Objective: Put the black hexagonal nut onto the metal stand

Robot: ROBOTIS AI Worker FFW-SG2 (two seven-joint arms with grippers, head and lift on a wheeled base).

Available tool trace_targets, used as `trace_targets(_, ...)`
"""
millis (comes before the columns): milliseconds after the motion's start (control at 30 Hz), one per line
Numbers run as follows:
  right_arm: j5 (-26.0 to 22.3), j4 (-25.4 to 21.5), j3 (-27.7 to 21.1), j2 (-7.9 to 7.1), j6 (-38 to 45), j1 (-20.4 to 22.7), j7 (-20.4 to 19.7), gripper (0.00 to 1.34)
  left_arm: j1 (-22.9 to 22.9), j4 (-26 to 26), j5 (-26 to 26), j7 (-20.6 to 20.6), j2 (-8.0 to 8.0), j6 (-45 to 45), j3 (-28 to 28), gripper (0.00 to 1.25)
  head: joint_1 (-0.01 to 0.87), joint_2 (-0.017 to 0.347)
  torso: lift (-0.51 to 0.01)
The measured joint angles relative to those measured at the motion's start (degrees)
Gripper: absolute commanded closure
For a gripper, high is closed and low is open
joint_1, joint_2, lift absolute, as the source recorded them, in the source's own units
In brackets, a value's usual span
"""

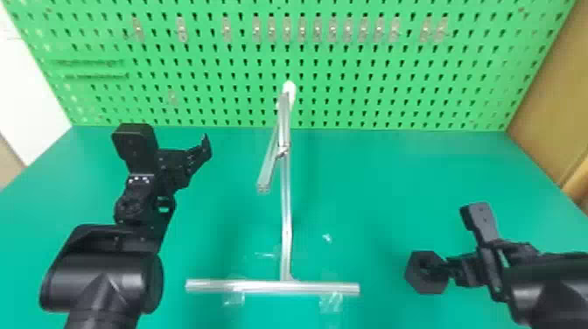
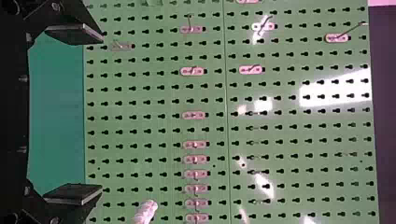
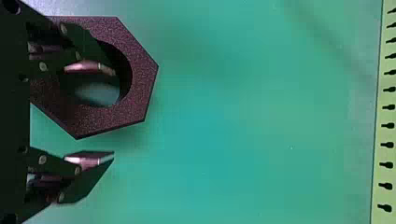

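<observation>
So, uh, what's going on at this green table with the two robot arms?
The robot's partly open right hand is at the black hexagonal nut, with one finger overlapping the nut's hole; whether they touch, I can't tell. The nut is off to the right of the metal stand, not on it yet. The left hand is open and empty, left of the stand.

Nut [image 1: 422, 285] at your right gripper [image 1: 450, 240]: black. Beyond your left gripper [image 1: 169, 136], green pegboard [image 1: 372, 57], rows of dark holes [image 3: 388, 125]; teal table [image 1: 372, 188] beneath both.
</observation>
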Motion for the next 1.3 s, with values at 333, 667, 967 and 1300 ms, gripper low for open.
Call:
trace_targets(333,2.78,-0.08,2.79,-0.2,3.67,-1.03,-0.04,1.16,0.0,-0.13,-0.09,-0.02,0.0,0.0,0.2,0.15,0.693,0.081,-0.001)
trace_targets(667,3.1,-9.63,6.03,-1.54,15.03,-3.44,-0.05,1.17,0.14,-0.24,-0.18,-0.01,0.03,0.03,0.31,0.15,0.693,0.081,-0.001)
trace_targets(967,-4.36,-14.7,13.61,-6.59,20.84,-13.05,-0.72,1.17,0.25,-0.76,-0.67,-0.04,0.05,0.87,0.56,0.15,0.693,0.081,-0.001)
trace_targets(1300,-14.44,-12.92,21.79,-11.52,21.09,-29.0,-2.61,1.17,-0.16,-0.88,-1.35,-0.04,0.11,2.07,0.13,0.15,0.693,0.081,-0.001)
